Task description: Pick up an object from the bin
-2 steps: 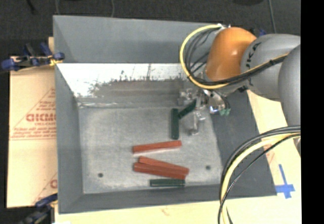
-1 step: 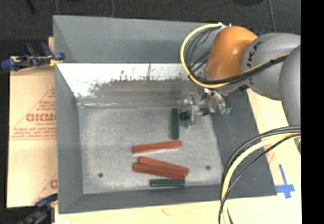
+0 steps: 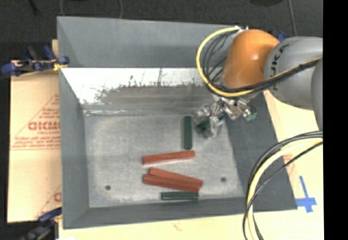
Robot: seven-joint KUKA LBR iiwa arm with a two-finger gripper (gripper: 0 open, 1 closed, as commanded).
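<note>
Dark green bar (image 3: 187, 132) just beside jaws, toward view's left; jaw gap unclear.

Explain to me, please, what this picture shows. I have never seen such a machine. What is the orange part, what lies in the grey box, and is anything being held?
The machine is a robot arm that reaches in from the right. The orange cover and the cables are parts of it. At its end is the gripper, a tool for grasping things. The one camera looks down from above and a little from the side. Below the arm is a grey metal bin with five loose sticks on its floor. A dark green stick lies just left of the gripper. Nearer the front are three reddish sticks, two of them lying against each other, and a second green stick. The gripper hangs low beside the first green stick. I cannot tell whether it holds anything.
</note>
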